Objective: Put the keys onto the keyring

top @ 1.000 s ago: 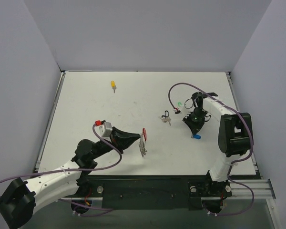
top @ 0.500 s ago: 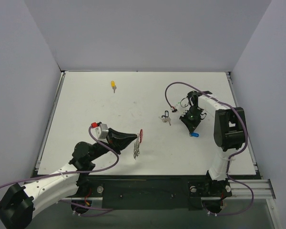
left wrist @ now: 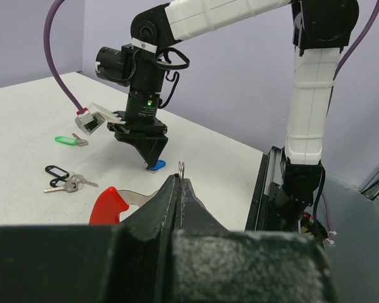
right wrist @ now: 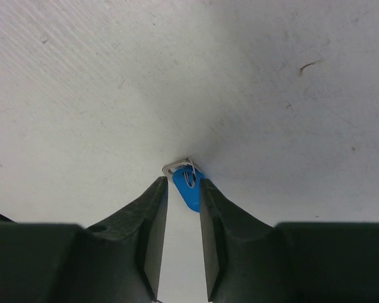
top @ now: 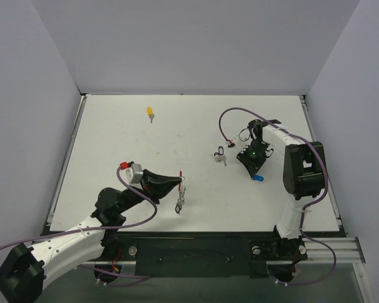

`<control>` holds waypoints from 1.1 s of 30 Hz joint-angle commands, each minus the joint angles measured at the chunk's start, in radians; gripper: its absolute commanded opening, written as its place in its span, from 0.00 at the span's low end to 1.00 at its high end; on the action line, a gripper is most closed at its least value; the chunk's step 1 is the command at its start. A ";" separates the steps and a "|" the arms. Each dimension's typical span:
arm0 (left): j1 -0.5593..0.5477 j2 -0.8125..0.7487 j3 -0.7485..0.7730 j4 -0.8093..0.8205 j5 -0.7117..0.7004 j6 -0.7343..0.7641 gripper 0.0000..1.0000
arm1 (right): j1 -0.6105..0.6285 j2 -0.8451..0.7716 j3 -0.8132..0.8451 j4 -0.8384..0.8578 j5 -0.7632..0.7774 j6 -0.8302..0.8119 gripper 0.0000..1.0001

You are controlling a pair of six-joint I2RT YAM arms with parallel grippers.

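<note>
My left gripper is shut on the keyring. Its thin wire loop sticks up from the pinched tips, its red arc shows to the left, and silver pieces dangle below. My right gripper points down at the table with its jaws a little apart. The blue key lies on the table between its fingertips, with a gap beside the left finger. In the top view the blue key shows just under the right gripper.
A yellow key lies near the far edge of the table, a little left of the middle. A black-headed key bunch lies left of the right arm, and a green key lies beyond it. The right arm's purple cable loops over that area.
The right jaws have parted and the blue key now rests on the table between them. The left gripper has drawn back slightly to the left with the keyring.
</note>
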 commanded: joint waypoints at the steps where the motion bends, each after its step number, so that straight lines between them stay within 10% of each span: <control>1: 0.004 -0.029 0.009 0.038 -0.001 -0.006 0.00 | -0.022 -0.047 0.051 -0.079 -0.013 0.009 0.27; 8: 0.007 -0.020 0.014 0.055 0.038 -0.013 0.00 | -0.066 -0.212 0.125 -0.171 -0.103 -0.009 0.38; 17: 0.008 0.129 -0.023 0.390 0.119 -0.093 0.00 | 0.266 -0.507 0.042 -0.222 -0.804 -0.298 0.52; 33: -0.047 0.315 0.048 0.478 0.067 -0.139 0.00 | 0.450 -0.332 0.280 -0.268 -0.840 -0.183 0.46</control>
